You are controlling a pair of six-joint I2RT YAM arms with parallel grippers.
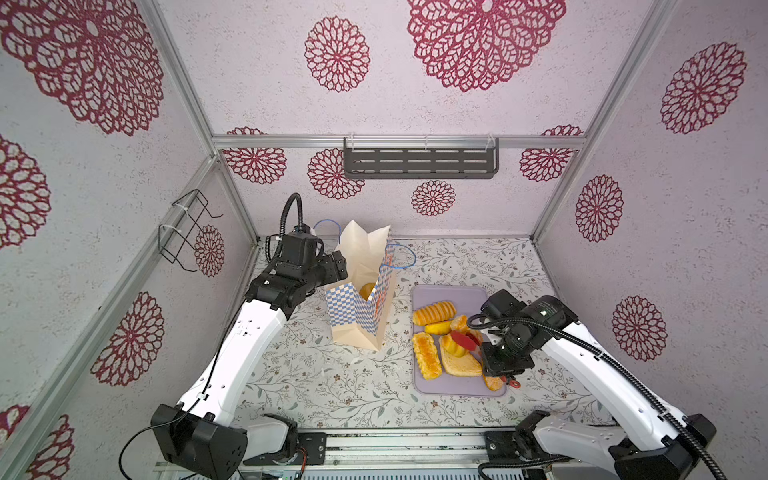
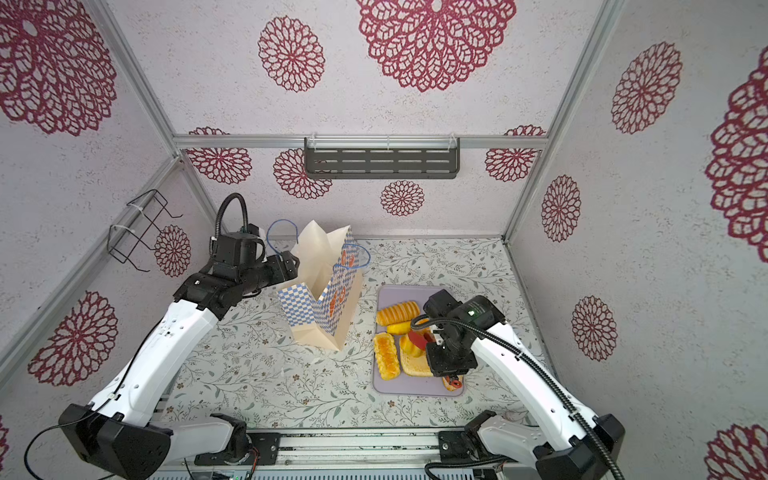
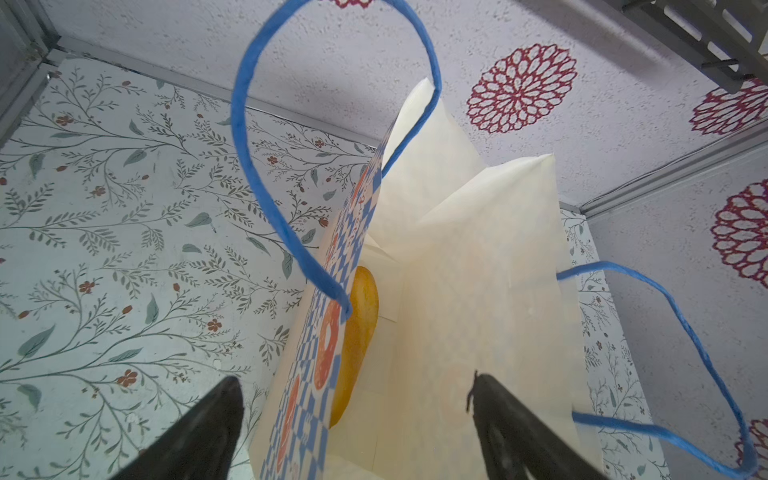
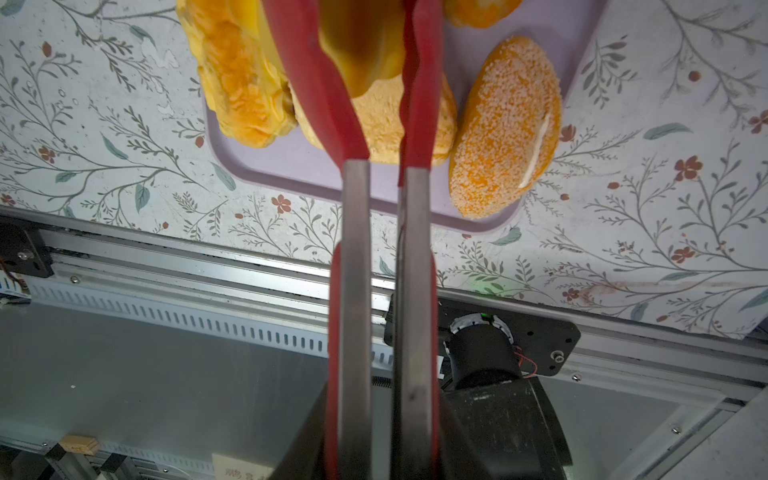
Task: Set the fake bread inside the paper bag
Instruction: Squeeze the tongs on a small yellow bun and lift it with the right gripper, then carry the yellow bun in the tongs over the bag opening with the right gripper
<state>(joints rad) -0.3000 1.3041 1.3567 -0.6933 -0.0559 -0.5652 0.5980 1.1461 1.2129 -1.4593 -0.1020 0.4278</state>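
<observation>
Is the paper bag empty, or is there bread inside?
Not empty. The paper bag stands open, and one golden bun shows inside it in a top view and the left wrist view.

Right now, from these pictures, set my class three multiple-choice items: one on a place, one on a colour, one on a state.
1. Where does the paper bag stand?
A on the tray
B on the table, left of the tray in both top views
C on a stool

2. What colour are the bag's handles?
A red
B green
C blue

3. What are the red tongs doing?
A pinching a piece of bread
B lying flat on the table
C hanging on a wall

Answers:
1 B, it stands on the floral table beside the tray.
2 C, both cord loops are blue.
3 A, their tips squeeze a pastry over the tray.
</observation>
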